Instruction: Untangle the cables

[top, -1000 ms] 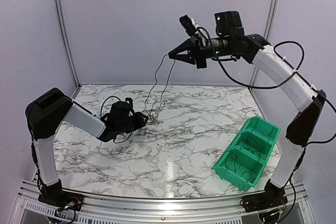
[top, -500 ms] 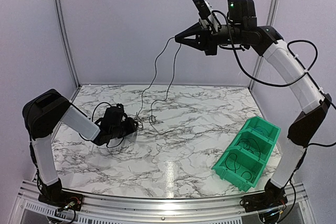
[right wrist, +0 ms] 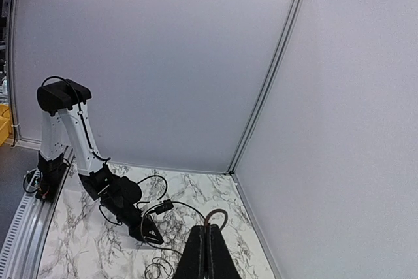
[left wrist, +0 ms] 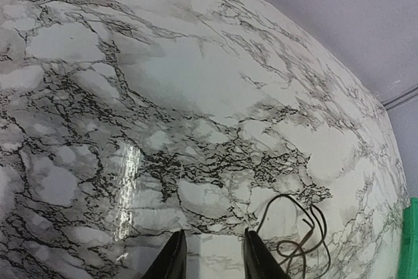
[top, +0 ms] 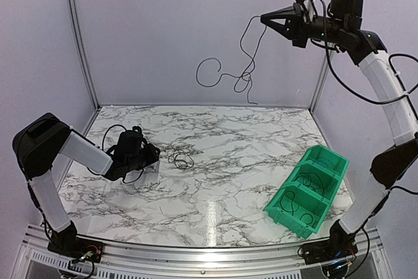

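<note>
Holding high at the upper right of the overhead frame, the right gripper (top: 264,18) is clenched on the hanging cable (top: 244,82). The strand drops from the fingertips, curls into a few loose loops in mid-air against the back wall, and swings out to a bigger open loop further left. It hangs clear of the table (top: 248,142); no part touches the marble.

Right wrist view: jaws pressed together at bottom centre, right gripper (right wrist: 208,234) with a short arc of the hanging cable (right wrist: 216,214) poking out just above the tips.

The left gripper (top: 157,153) sits low over the table at centre left, pointing right. Left wrist view shows the left gripper (left wrist: 212,261) released: fingers (left wrist: 173,261) apart, bare marble in the gap, nothing held.

The small tangle (top: 179,159) lies flat on the marble just right of the left gripper's tips, near them but apart. In the left wrist view the small tangle (left wrist: 297,236) is at lower right, just beside the right-hand finger; cannot tell whether it touches.

The green bin (top: 326,153) sits at lower right, well apart from both grippers. Thin dark strands (top: 305,181) lie coiled in its compartments.
</note>
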### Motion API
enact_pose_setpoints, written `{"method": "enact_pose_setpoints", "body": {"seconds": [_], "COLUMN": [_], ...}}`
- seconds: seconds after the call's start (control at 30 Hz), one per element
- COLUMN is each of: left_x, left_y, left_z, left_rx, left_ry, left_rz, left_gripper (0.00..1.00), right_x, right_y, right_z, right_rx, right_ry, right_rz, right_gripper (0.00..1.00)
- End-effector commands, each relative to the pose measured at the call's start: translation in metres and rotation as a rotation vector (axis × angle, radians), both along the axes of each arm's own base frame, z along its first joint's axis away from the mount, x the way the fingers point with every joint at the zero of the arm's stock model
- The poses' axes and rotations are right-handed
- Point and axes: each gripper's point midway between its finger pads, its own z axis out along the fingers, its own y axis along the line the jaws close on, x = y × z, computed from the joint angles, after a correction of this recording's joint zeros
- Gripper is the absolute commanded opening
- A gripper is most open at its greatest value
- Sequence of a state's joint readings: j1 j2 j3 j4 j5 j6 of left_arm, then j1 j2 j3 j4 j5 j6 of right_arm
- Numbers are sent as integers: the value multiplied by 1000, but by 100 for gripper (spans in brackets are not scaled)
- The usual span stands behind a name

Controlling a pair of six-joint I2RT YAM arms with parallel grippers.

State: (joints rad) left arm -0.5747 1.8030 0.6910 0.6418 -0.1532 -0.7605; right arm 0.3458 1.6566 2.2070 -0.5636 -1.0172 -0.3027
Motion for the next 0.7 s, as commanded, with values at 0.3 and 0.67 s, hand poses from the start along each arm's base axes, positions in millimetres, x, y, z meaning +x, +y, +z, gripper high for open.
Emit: {"method": "enact_pose_setpoints", "body": {"seconds": [0.3,0.67], "left_x": [-18,-21], "left_y": [13,-4], "left_z": [68,124], "left_rx": [55,58], "left_ry": [-161,-224], "left_rz": [-71,-189], "left_gripper": [45,50], "right_x": [41,32], "right_y": [9,1], "right_z": [-107,-152], "right_rx": [-89,-191], "right_ry": [195,238], "right_rz": [-86,-108], "right_gripper": [0,0]}}
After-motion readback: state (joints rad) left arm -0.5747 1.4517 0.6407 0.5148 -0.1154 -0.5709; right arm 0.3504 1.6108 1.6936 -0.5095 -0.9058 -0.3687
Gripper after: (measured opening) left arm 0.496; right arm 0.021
